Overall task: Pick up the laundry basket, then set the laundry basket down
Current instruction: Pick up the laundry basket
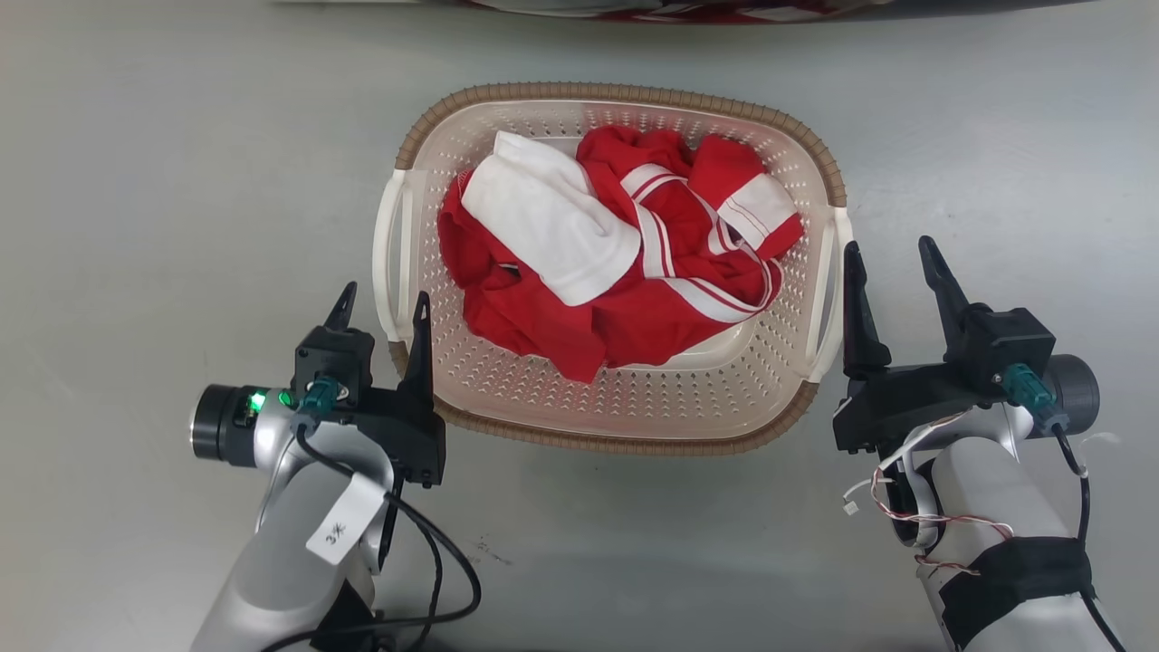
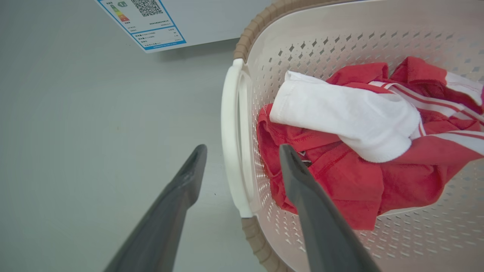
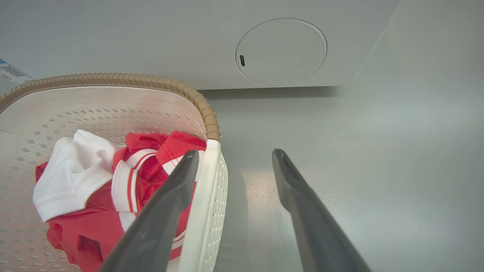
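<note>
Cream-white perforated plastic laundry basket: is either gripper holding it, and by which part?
Not held. Left gripper and right gripper are open, the left one straddling a white side handle, the right one beside the other.

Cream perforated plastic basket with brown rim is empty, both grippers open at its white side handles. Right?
Not empty: the cream perforated plastic basket holds red and white clothes, clear in the head view. Left gripper and right gripper are open at its white side handles.
</note>
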You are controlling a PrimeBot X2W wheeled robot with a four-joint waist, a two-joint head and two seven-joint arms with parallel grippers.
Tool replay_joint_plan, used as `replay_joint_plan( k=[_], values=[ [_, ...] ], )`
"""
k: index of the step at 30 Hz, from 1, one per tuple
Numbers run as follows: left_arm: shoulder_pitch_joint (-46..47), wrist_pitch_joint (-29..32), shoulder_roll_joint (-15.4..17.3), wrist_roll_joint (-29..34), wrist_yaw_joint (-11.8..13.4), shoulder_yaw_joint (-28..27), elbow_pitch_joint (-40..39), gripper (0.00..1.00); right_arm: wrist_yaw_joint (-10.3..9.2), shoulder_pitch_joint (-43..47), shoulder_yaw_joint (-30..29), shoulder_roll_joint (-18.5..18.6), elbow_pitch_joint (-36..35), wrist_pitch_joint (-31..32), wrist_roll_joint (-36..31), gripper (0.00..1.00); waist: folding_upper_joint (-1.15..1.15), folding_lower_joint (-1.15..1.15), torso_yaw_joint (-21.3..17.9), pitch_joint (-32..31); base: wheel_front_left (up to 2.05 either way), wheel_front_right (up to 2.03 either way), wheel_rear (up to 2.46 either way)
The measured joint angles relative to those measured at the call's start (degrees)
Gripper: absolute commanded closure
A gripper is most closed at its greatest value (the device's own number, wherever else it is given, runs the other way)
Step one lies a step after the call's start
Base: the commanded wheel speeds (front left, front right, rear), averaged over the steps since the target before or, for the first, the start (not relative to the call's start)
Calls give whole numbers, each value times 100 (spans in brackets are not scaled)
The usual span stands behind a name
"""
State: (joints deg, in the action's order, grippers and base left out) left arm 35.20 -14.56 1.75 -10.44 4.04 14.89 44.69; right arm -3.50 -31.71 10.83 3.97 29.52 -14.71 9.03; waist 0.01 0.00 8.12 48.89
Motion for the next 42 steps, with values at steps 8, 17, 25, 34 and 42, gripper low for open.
replay_joint_plan(
  k=[8,17,25,34,42],
  values=[
    [311,0,-9,-13,-9,70,319,0,49,-79,112,-7,263,-1,109,0,0,0,28,167,0,0,0],
    [598,0,-18,-71,-54,250,625,0,98,-246,457,-7,698,0,322,0,0,0,85,242,0,0,0],
    [820,0,-20,-445,-137,383,953,0,37,-519,850,-5,1040,0,610,0,-1,0,143,279,0,0,0],
    [942,1,-24,-809,-264,701,1220,0,-121,-727,1057,-2,1430,0,912,0,-1,0,169,275,0,0,0],
    [1050,36,-21,-1057,-355,1007,1321,51,-215,-904,1192,-1,1657,0,1116,0,-1,0,173,258,0,0,0]
  ],
)
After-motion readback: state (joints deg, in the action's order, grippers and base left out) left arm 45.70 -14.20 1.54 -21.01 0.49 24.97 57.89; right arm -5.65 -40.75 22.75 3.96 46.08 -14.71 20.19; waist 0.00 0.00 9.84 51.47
